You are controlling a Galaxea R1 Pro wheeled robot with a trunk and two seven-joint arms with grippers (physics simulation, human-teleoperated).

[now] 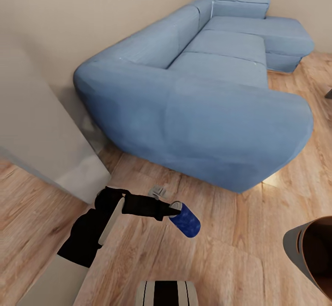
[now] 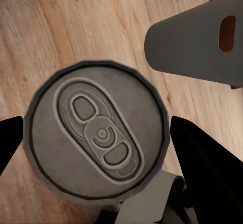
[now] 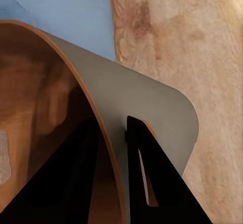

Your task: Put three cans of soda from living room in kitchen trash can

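My left gripper [image 1: 179, 212] is shut on the blue soda can [image 1: 185, 220] and holds it tilted above the wood floor. In the left wrist view the can's silver top [image 2: 96, 133] sits between the two black fingers [image 2: 207, 168]. The grey trash can [image 1: 306, 246] hangs at the head view's lower right, its brown inside facing me. In the left wrist view the trash can [image 2: 197, 44] shows its slot handle [image 2: 226, 32]. My right gripper [image 3: 114, 168] is shut on the bin's rim [image 3: 101, 128], one finger inside and one outside. The two orange cans are out of view.
A large blue sofa [image 1: 207, 94] stands just ahead, its near arm close to the held can. A pale wall corner [image 1: 41, 131] juts out at the left. Light wood floor [image 1: 240, 260] lies between the sofa and my base [image 1: 166, 293].
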